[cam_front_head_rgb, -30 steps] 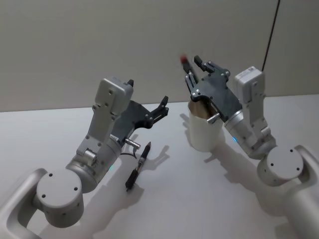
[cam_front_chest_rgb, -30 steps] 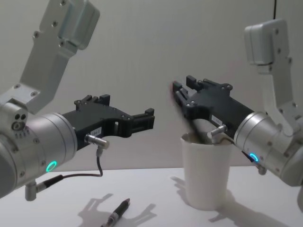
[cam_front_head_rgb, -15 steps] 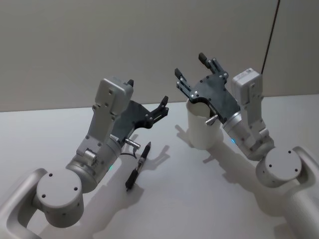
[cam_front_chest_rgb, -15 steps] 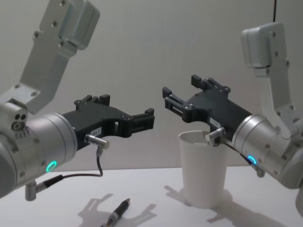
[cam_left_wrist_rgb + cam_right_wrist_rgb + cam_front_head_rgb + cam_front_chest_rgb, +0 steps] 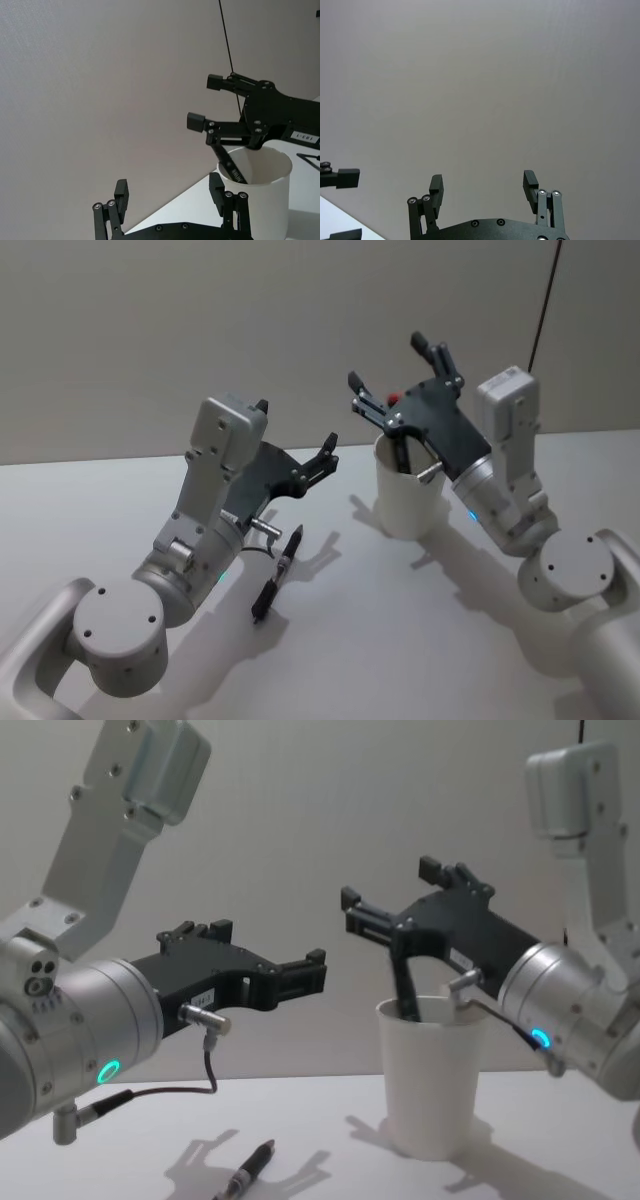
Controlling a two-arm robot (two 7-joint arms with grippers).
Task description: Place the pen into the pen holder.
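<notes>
Found the pen holder [image 5: 408, 505] upright on the white table [image 5: 400, 640], right of centre and toward the far side. Saw a dark pen [image 5: 404, 975] standing nearly upright at the left side of the holder's inside. Traced its lower end down into the holder and its upper end rising past the rim to the underside of the right gripper [image 5: 390, 375]. Spotted a small red tip [image 5: 397, 396] at that upper end in the head view. Recorded the right gripper poised just above the holder's mouth, pointing up and to the left, its two fingers spread wide and clamped on nothing. Could not tell whether the pen's top touched the gripper's body. Confirmed the same spread in the right wrist view, with plain wall [image 5: 480, 75] beyond the fingertips.

Logged the left gripper [image 5: 169, 187] held in the air over the left half of the table, aimed toward the right gripper, fingers likewise apart and empty. Noted a clear gap between it and the holder.

Noted a second pen [image 5: 277, 573] lying flat on the table below the left gripper, left of the holder and nearer, well apart from it. Marked one end pointing far, the other near. Saw neither gripper touching it.
</notes>
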